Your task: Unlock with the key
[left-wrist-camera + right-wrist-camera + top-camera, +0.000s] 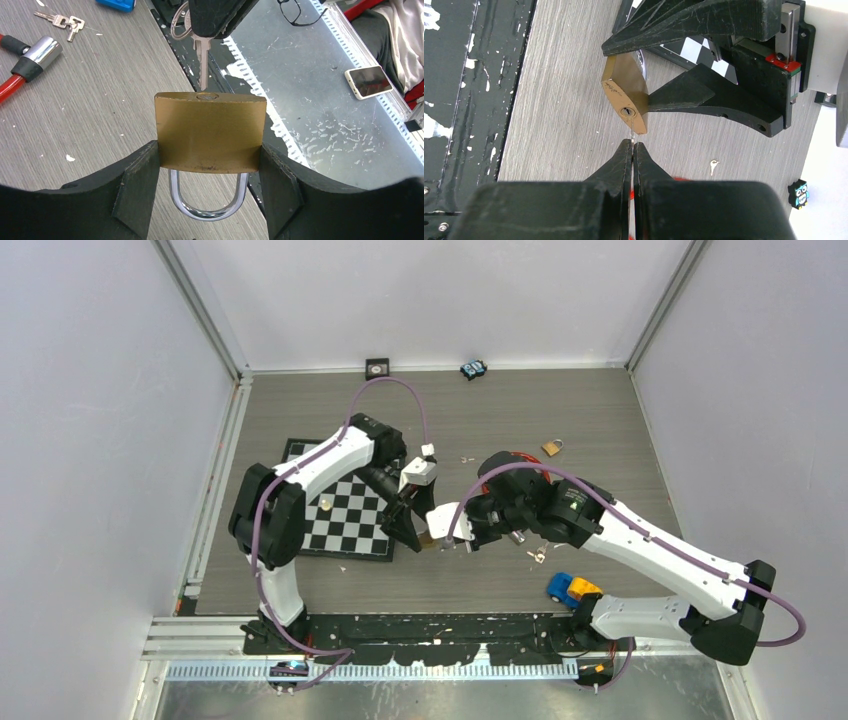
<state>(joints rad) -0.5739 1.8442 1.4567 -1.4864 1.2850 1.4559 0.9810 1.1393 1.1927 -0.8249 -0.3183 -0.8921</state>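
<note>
right now the brass padlock (210,132) is held across its two narrow sides between the fingers (135,195) of the left gripper (210,155), whose jaws stand wide and bear on the body. its chrome shackle (207,207) points back toward that wrist with both legs seated in the body, and the face with the keyhole (627,112) is turned to the other arm. the key (201,55) comes at that face lengthwise, its head pinched in the right gripper (632,146), whose jaws are pressed all but together on it, with a key ring (178,24) hanging at the head. the blade's tip reaches the keyhole face; from the right wrist view it seems to sit just beside the slot, toward the lock's edge, and whether it is inside i cannot tell. from above, the two grippers meet over the wood-grain table (520,420), just right of the chessboard (345,512) and near the front edge. a loose bunch of keys (537,555) lies on the table close to the right arm, a blue and yellow toy car (572,589) sits nearer the front, a second padlock (551,447) lies farther back, and a small owl figure (473,369) is against the back wall. a red cable lock with a chrome barrel (30,60) lies near those keys in the left wrist view
</note>
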